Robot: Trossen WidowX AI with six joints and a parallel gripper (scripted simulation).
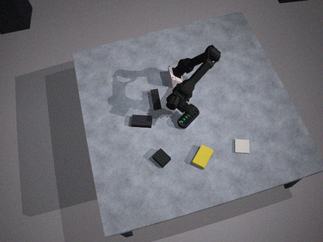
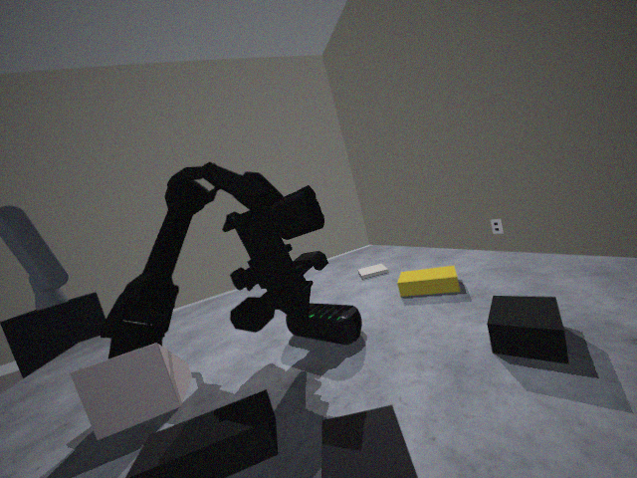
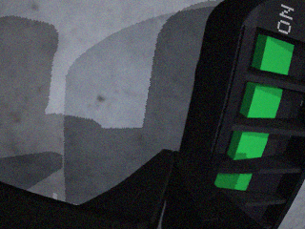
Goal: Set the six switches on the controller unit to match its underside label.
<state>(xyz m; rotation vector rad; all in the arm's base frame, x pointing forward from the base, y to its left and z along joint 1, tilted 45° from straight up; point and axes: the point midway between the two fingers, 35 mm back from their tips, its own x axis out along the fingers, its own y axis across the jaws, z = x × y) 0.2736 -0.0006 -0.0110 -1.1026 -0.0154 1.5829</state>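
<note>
The dark grey, round-ended controller unit [image 1: 188, 116] with its row of green-tipped rocker switches [image 3: 262, 101] sits on its base near the middle of the mottled grey counter [image 1: 248, 78], switches facing up. That keeps the underside label hidden, so the settings cannot be checked as it lies. The black end effector [image 2: 298, 314] is pinched to its narrowest with nothing between the fingers, and stands low at the arm-side end of the unit. Whether it touches is unclear. A closed tip suits prodding a rocker or nudging the casing rather than gripping, so I judge this a push, not a pick-up. The wrist view shows four green ends and the printed word ON.

Further out lie two black blocks [image 1: 141, 121] on one side and a pale angled block [image 1: 173, 76] by the arm's foot. A black cube [image 1: 161, 157], a yellow rectangular block [image 1: 202, 156] and a white flat tile [image 1: 241, 145] lie well apart towards the counter's other edge.
</note>
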